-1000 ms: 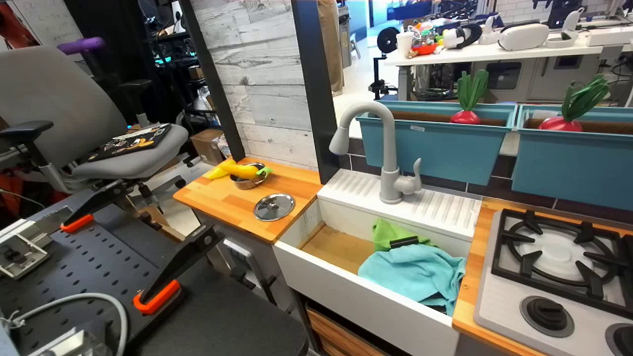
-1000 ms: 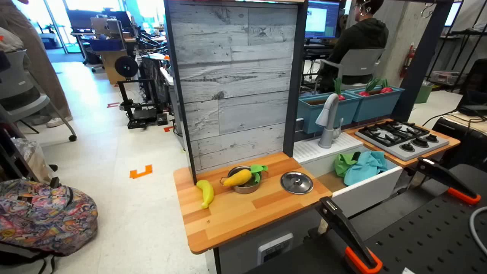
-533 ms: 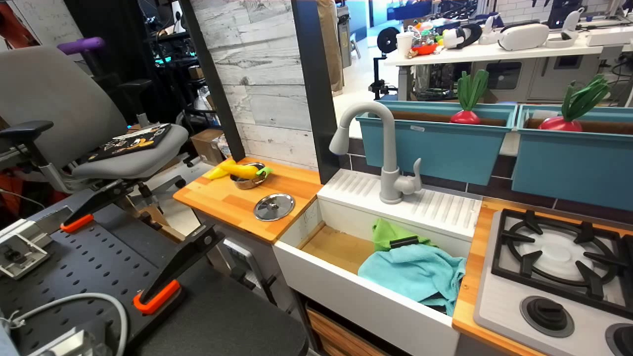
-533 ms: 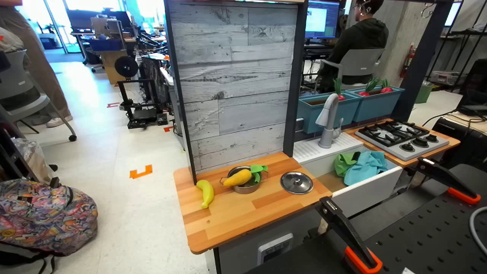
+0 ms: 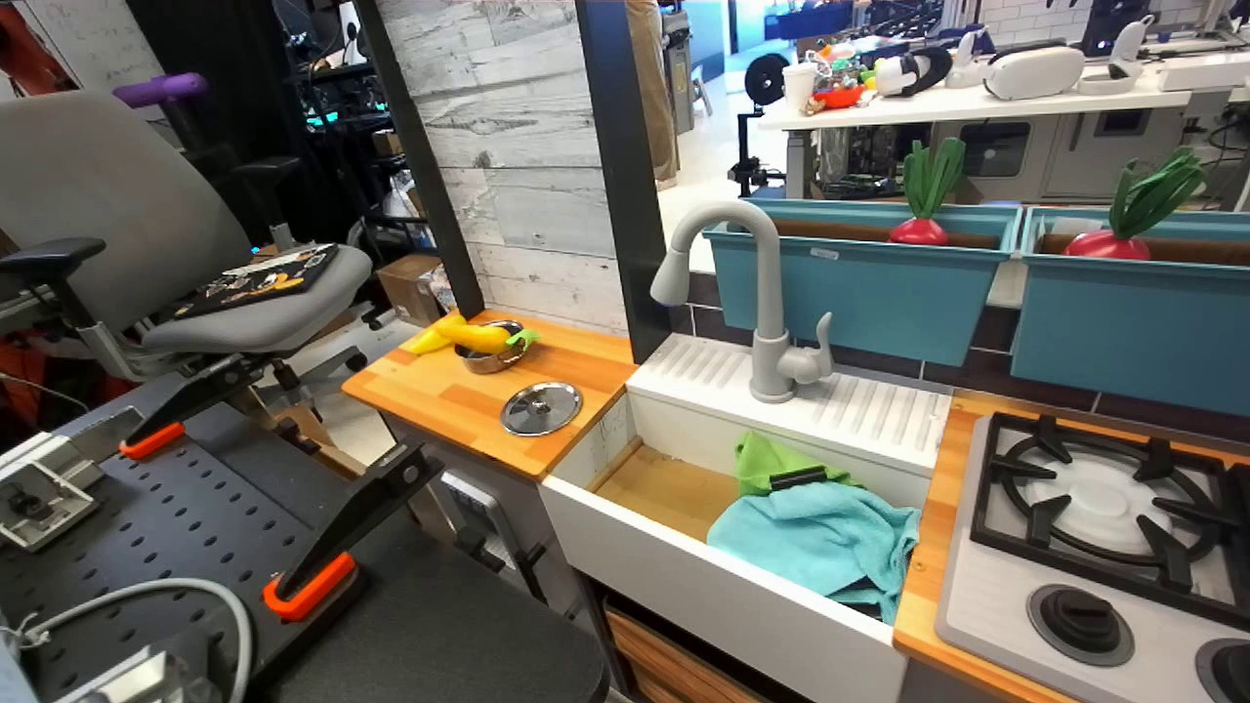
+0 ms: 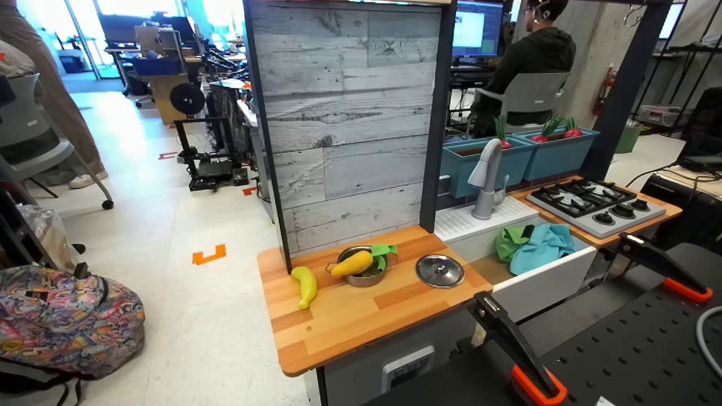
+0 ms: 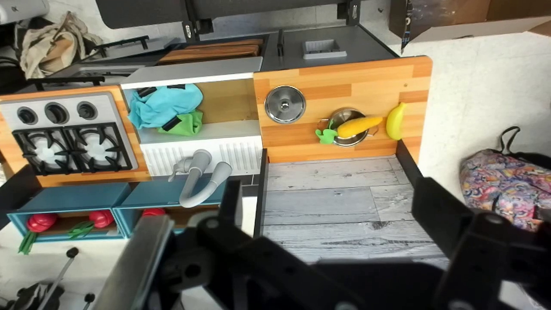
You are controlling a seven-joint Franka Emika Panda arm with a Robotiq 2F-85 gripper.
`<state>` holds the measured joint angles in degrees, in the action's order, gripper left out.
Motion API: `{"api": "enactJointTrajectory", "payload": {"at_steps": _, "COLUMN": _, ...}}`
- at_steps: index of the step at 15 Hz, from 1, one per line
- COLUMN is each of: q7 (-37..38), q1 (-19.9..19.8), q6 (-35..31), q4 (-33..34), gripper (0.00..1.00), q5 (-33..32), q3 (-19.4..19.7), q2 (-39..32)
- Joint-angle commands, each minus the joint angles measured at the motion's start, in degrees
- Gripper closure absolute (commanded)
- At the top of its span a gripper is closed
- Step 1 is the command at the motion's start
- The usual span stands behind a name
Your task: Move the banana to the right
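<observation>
The small curved yellow banana (image 6: 306, 287) lies on the wooden counter near its outer end, beside the metal pot. It also shows in an exterior view (image 5: 425, 341), partly behind the yellow vegetable, and in the wrist view (image 7: 394, 122) near the counter's end. My gripper (image 7: 329, 198) shows only in the wrist view. Its black fingers are wide apart with nothing between them. It is well away from the banana, with the grey wood panel seen between the fingers. The arm is out of view in both exterior views.
A metal pot (image 6: 365, 280) holds a yellow vegetable (image 6: 354, 263) with green leaves. A round metal lid (image 6: 440, 270) lies nearer the sink (image 5: 723, 605). A grey wood panel (image 6: 350, 169) stands behind the counter (image 6: 338, 332). A faucet (image 5: 770, 293) rises behind the sink, which holds cloths (image 5: 820, 537).
</observation>
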<state>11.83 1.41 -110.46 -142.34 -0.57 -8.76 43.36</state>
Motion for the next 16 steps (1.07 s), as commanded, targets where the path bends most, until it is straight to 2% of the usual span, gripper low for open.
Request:
{"api": "enactJointTrajectory", "payload": {"at_steps": 1, "q7": -2.1, "q1": 0.5, "q6": -6.2, "q4": -0.9, "gripper": 0.00, "q5": 2.1, "q3": 3.2, "q2": -2.6}}
{"api": "enactJointTrajectory", "payload": {"at_steps": 6, "q7": -7.6, "q1": 3.4, "q6": -18.8, "q4": -2.8, "gripper": 0.00, "q5": 9.2, "q3": 6.3, "q2": -12.7}}
{"api": "enactJointTrajectory", "payload": {"at_steps": 11, "q7": -9.1, "q1": 6.5, "q6": -29.2, "q4": -1.8, "gripper": 0.00, "q5": 12.6, "q3": 4.0, "q2": -27.9}}
{"api": "enactJointTrajectory", "payload": {"at_steps": 12, "q7": -8.3, "q1": 6.3, "q6": -29.6, "q4": -1.1, "gripper": 0.00, "q5": 10.8, "q3": 3.2, "q2": -30.8}}
{"api": "enactJointTrajectory", "payload": {"at_steps": 13, "q7": -8.0, "q1": 5.8, "q6": -27.3, "q4": -3.5, "gripper": 0.00, "q5": 11.0, "q3": 3.9, "q2": -24.8}}
{"api": "enactJointTrajectory", "payload": {"at_steps": 16, "q7": -8.0, "q1": 6.1, "q6": -29.2, "q4": -2.2, "gripper": 0.00, "q5": 10.9, "q3": 3.0, "q2": -30.8}}
